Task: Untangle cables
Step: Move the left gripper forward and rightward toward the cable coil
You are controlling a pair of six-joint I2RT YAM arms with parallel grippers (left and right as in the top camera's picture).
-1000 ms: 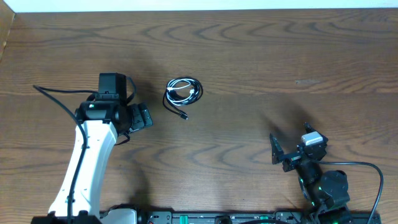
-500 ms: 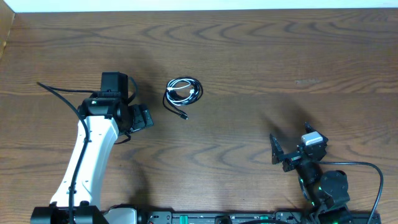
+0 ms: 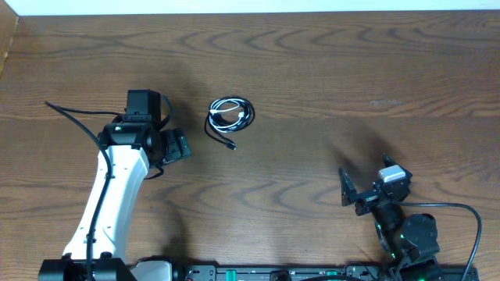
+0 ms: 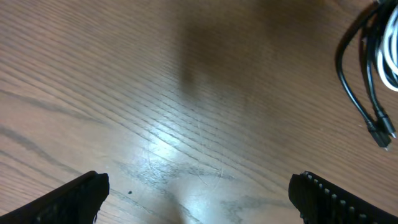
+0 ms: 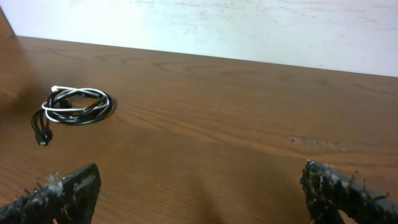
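Observation:
The cables (image 3: 230, 115) lie as one small coil on the wooden table, a black cord looped around a white one. The black cord's plug end (image 3: 232, 146) trails out toward the front. My left gripper (image 3: 184, 147) is open just left of the coil and apart from it. In the left wrist view its fingers span bare wood around the left gripper (image 4: 202, 199), and the black cord (image 4: 354, 81) with its plug (image 4: 380, 134) shows at the right edge. My right gripper (image 3: 345, 190) is open near the front right, far from the coil (image 5: 78, 104).
The left arm's own thick black wire (image 3: 70, 117) trails over the table to the left. A pale wall (image 5: 249, 25) runs along the table's far edge. The table's left edge (image 3: 9, 47) shows at the top left corner.
My left arm has shifted slightly toward the coil, and its trailing wire moved with it. The cables and the right arm have not moved.

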